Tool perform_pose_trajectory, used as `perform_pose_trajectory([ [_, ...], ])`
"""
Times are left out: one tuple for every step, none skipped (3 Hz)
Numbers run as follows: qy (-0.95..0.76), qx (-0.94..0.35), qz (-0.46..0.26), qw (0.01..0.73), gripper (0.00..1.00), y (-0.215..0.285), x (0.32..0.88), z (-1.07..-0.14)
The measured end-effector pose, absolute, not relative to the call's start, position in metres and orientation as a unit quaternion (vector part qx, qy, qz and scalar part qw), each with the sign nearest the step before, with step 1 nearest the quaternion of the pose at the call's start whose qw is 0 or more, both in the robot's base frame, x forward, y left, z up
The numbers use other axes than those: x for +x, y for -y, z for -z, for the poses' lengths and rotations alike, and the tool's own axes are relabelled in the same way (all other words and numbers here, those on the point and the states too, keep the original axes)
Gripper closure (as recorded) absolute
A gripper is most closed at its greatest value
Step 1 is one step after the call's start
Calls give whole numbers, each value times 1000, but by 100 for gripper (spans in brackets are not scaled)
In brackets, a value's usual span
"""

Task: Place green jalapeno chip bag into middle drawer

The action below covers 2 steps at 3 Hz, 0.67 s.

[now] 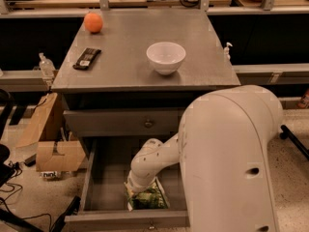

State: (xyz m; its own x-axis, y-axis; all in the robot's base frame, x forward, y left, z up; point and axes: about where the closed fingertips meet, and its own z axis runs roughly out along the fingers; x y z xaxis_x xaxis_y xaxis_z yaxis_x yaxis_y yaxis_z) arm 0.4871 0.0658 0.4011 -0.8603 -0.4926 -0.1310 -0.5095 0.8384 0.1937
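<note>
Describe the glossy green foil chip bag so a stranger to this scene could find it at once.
Find the grey metal cabinet, then the open drawer under its shut drawer. At the open drawer's front lies the glossy green foil chip bag, with the robot's gripper down beside it. It alone is green, unlike the white bowl and round orange fruit on top.

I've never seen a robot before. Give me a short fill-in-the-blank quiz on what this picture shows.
1. The drawer holding the green jalapeno chip bag is ___.
2. The gripper is down inside the ___, right at the bag.
3. The bowl on the table is ___ in colour.
Missing words: open; drawer; white.
</note>
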Motion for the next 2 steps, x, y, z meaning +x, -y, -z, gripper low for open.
perform_pose_trajectory([
  [-953, -273, -127, 43, 89, -71, 484, -404],
  [-942, -288, -156, 67, 100, -68, 478, -425],
])
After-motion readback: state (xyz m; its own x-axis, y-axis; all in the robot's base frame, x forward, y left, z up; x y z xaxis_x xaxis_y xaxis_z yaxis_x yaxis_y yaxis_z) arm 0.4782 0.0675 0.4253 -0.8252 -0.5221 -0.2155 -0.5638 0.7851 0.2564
